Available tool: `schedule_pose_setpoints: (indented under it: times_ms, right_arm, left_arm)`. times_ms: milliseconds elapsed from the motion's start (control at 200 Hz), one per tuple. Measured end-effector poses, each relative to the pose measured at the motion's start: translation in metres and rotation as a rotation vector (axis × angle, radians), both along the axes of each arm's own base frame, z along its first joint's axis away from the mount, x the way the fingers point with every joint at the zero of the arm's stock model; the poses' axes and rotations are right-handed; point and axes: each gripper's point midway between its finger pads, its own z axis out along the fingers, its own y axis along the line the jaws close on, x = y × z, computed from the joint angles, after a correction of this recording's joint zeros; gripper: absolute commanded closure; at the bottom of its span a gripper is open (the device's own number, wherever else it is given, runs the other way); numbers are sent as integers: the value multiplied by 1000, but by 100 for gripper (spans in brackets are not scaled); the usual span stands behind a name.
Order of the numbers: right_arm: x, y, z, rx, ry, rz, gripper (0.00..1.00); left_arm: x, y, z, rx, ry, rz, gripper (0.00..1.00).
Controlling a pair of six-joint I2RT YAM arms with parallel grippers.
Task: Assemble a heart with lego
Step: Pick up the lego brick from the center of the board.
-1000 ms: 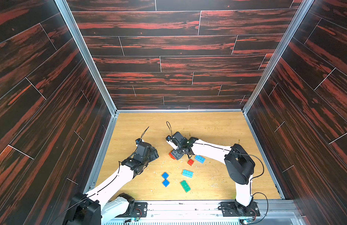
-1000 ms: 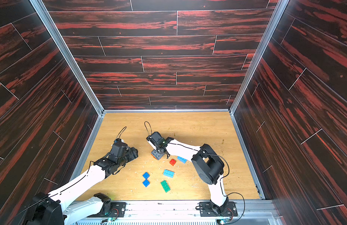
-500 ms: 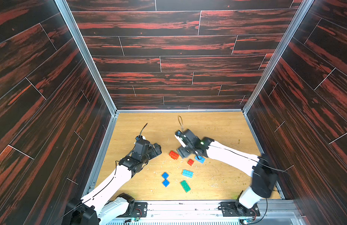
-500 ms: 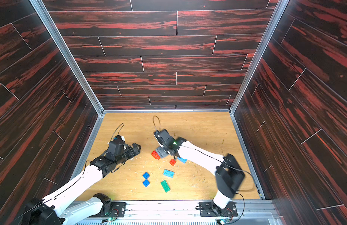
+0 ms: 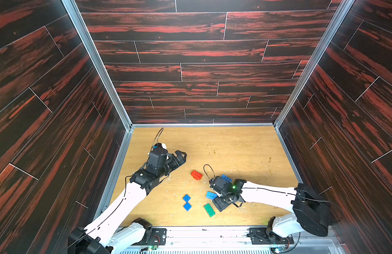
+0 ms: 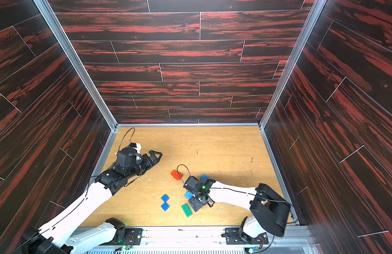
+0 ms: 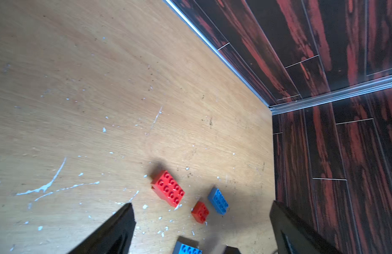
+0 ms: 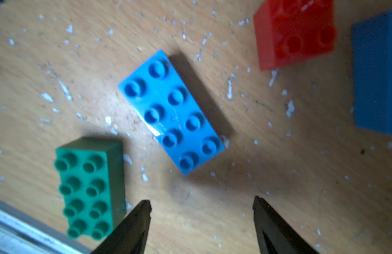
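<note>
Left end effector [image 5: 181, 157] released, empty, well apart from the bricks. Right end effector [image 8: 201, 202] released, empty, low over the table [image 5: 234, 149] near light blue brick [image 8: 170, 112] and green brick [image 8: 89, 187]. Red brick [image 5: 196, 175] and dark blue squares [image 5: 186, 198] lie loose nearby.

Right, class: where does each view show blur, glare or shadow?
Right wrist view: light blue brick sharp, with a glare streak and a dark shadow; red brick blurred. Left wrist view: left finger edges soft. Both top views: sharp, evenly lit.

green brick [image 8: 89, 187], light blue brick [image 8: 170, 112], red brick [image 8: 294, 35]
</note>
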Motion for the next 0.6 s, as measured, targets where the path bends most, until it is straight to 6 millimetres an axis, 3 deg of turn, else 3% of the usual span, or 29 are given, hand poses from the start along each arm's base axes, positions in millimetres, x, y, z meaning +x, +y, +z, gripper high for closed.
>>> schedule_pose_setpoints:
  times_ms: [391, 596]
  right_arm:
    - [29, 32, -12, 24, -48, 24, 33]
    - [40, 35, -10, 48, -55, 29, 48]
  left_arm:
    - [6, -12, 7, 13, -12, -6, 0]
    - [8, -8, 7, 26, -16, 13, 0]
